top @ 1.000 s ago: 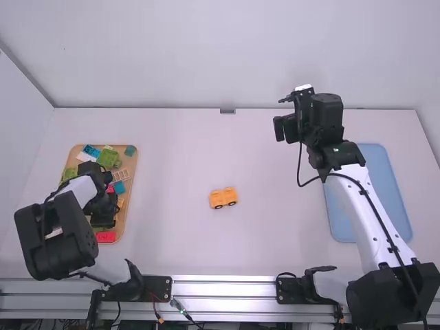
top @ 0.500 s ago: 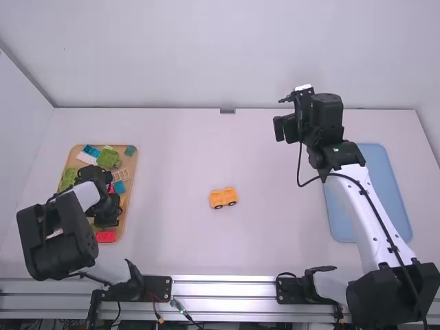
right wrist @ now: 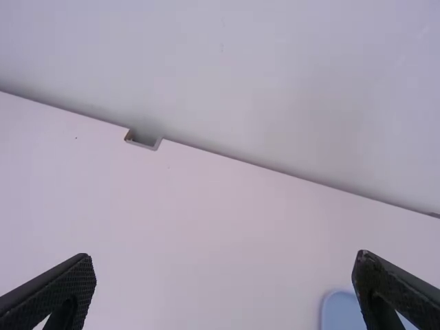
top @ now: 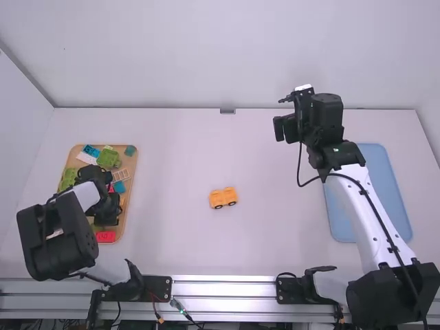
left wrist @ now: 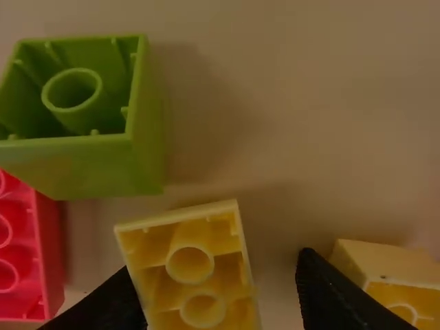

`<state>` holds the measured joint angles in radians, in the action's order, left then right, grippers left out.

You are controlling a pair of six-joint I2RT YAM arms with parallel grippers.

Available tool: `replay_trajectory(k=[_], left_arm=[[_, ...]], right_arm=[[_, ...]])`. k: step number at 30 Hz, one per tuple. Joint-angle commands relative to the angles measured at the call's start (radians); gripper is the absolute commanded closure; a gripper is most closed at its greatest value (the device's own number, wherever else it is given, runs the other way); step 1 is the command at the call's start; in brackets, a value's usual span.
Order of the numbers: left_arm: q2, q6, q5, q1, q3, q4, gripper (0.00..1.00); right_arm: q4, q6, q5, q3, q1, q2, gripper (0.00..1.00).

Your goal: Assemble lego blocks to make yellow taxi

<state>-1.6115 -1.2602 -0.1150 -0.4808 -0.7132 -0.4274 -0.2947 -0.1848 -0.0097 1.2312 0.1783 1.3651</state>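
Left gripper [top: 106, 213]: over five-o'clock part of tan wooden tray [top: 131, 172]; fingers [left wrist: 326, 289] spread astride pale-yellow hollow plastic block [left wrist: 190, 265], gap showing at one finger; contact at the other, cannot tell.
Second yellow plastic block [left wrist: 392, 269]: just outside one finger.
Green square hollow plastic block [left wrist: 146, 158]: near the astride block, beside pinkish-red plastic block [left wrist: 48, 254].
Orange-yellow toy car with black wheels [top: 221, 196]: on table, mid-area; wooden tray at nine o'clock, pale-blue flat tray [top: 395, 199] at three.
Right gripper [top: 283, 128]: between one and two o'clock from car; spread wide.
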Motion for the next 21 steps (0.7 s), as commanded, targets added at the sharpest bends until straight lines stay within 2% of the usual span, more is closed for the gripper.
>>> replay_trajectory(k=[1,8,11,13,18,21], left_arm=[[-0.008,-0.008,0.070,0.002,0.024,0.000,0.43],[-0.008,-0.008,0.101,0.002,0.023,0.000,0.38],[-0.008,-0.008,0.091,0.003,0.024,0.002,0.41],[-0.008,-0.008,0.089,0.002,0.024,0.000,0.48],[-0.008,-0.008,0.088,0.002,0.024,-0.001,0.58],[-0.008,-0.008,0.070,0.003,0.024,-0.005,0.59]], right_arm=[[0.002,0.004,0.004,0.031,0.000,0.006,0.01],[0.002,0.004,0.003,0.031,0.000,0.006,0.01],[0.002,0.004,0.004,0.031,0.000,0.006,0.01],[0.002,0.004,0.004,0.031,0.000,0.006,0.01],[-0.001,0.004,0.004,0.031,0.000,0.006,0.01],[-0.001,0.004,0.004,0.031,0.000,0.006,0.01]])
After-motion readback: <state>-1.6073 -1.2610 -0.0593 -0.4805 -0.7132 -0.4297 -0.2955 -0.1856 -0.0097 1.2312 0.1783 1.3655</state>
